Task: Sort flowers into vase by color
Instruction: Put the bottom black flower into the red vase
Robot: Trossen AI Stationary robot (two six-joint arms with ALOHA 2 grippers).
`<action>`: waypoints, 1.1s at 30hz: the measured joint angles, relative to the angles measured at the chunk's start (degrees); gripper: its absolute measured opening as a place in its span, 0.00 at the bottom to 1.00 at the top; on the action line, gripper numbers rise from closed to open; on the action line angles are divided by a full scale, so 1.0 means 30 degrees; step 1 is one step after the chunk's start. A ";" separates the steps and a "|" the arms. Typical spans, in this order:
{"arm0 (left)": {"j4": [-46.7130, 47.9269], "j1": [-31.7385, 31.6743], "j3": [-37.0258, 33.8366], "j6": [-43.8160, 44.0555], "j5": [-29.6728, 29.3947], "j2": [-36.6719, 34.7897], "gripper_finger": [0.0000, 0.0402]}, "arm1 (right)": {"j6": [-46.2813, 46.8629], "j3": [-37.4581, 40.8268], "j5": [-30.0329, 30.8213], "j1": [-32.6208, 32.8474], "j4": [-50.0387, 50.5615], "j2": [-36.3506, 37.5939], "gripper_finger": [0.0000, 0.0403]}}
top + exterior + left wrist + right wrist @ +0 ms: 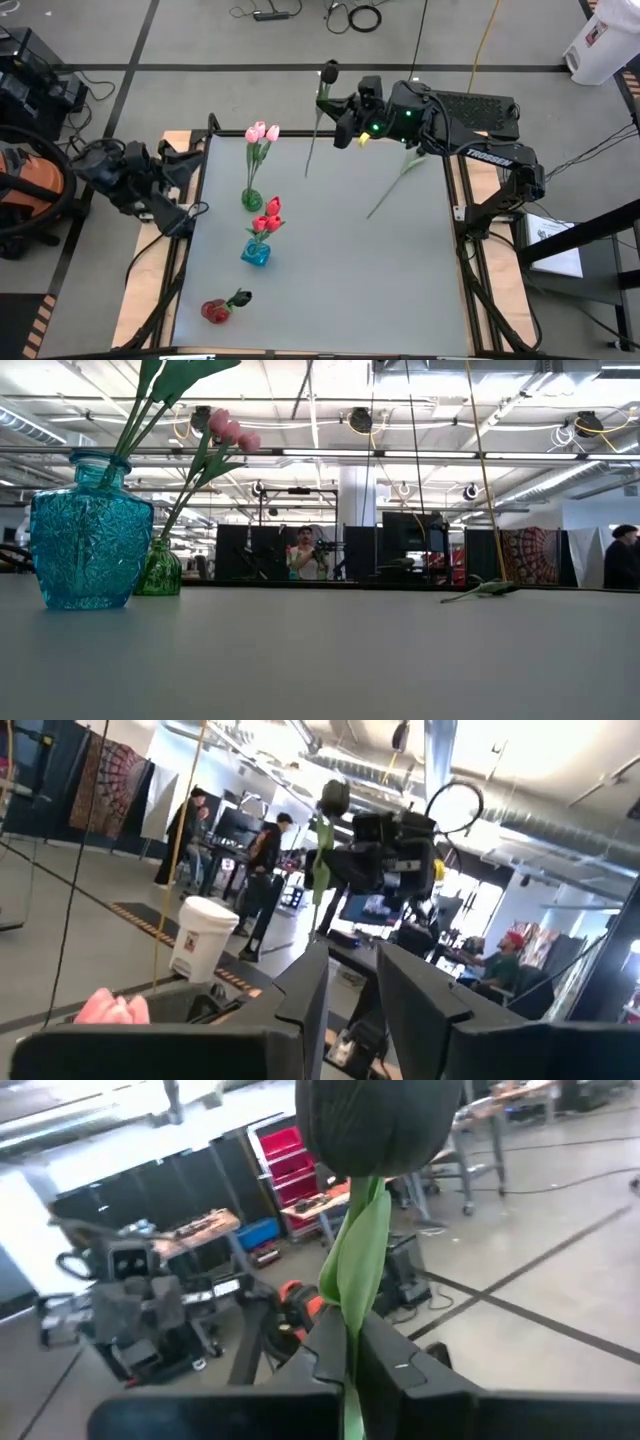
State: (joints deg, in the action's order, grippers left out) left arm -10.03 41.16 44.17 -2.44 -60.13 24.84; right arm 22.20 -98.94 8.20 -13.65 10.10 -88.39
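Right claw (pixel 345 125) clamped on black tulip (pixel 328 72) stem — left claw (pixel 185 165) part-open, empty.

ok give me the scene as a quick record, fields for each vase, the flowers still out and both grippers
green vase: pink tulips
blue vase: red tulips
red vase: one dark tulip
loose flower: lying on the table, right side, far part
right gripper: shut on black tulip, raised over the far edge
left gripper: off the table's left edge, holding nothing
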 joint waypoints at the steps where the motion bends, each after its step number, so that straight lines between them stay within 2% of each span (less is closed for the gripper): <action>1: -0.0005 -0.0019 0.0127 0.0000 0.0128 0.0001 0.24 | -0.0132 0.0000 -0.0336 -0.0002 -0.0127 0.0000 0.00; 5: 0.0002 -0.0012 0.0629 -0.0041 0.0779 0.0167 0.24 | -0.0138 0.0000 -0.1572 0.0046 -0.1036 -0.0004 0.00; 10: 0.0016 -0.0012 0.1414 -0.0912 0.0892 0.0927 0.24 | -0.0143 0.0007 -0.2016 0.0213 -0.1592 -0.0004 0.00; 18: 0.0020 -0.0034 0.3710 -0.2166 0.1089 0.2723 0.24 | -0.0296 -0.1064 -0.3534 0.0580 -0.1674 -0.0380 0.00; 26: 0.0190 -0.0249 0.6370 -0.3472 0.1504 0.5100 0.24 | -0.1059 -0.4426 -0.4799 0.1264 -0.0568 -0.2052 0.00; 33: 0.1354 -0.1806 0.7027 -0.2817 0.2120 0.6572 0.24 | -0.2540 -0.8544 -0.4881 0.1648 0.2201 -0.4637 0.00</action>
State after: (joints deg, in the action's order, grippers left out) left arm -5.96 35.74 65.25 -10.89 -53.77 44.56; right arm 14.58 -124.57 -6.44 -8.71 16.71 -102.30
